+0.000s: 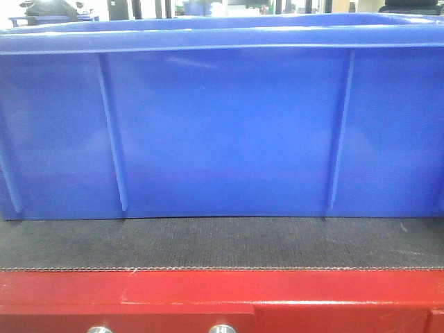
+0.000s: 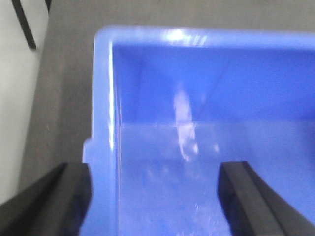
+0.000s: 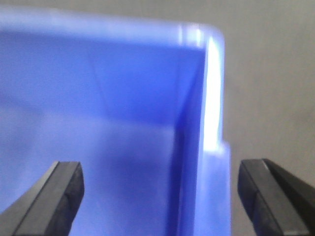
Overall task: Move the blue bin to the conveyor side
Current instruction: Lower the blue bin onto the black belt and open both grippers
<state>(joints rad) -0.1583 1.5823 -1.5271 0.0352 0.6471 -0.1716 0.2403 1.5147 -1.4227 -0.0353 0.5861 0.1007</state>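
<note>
Though glossy, unlabelled blue bin (image 1: 222, 132).

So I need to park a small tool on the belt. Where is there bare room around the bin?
A bare strip of conveyor runs between the blue bin and the red frame edge. The wrist views show more bare belt past the bin's end walls. Both rims are crowded: each end effector straddles one.

Blue bin (image 1: 222, 132) on conveyor (image 1: 222, 243)
</note>
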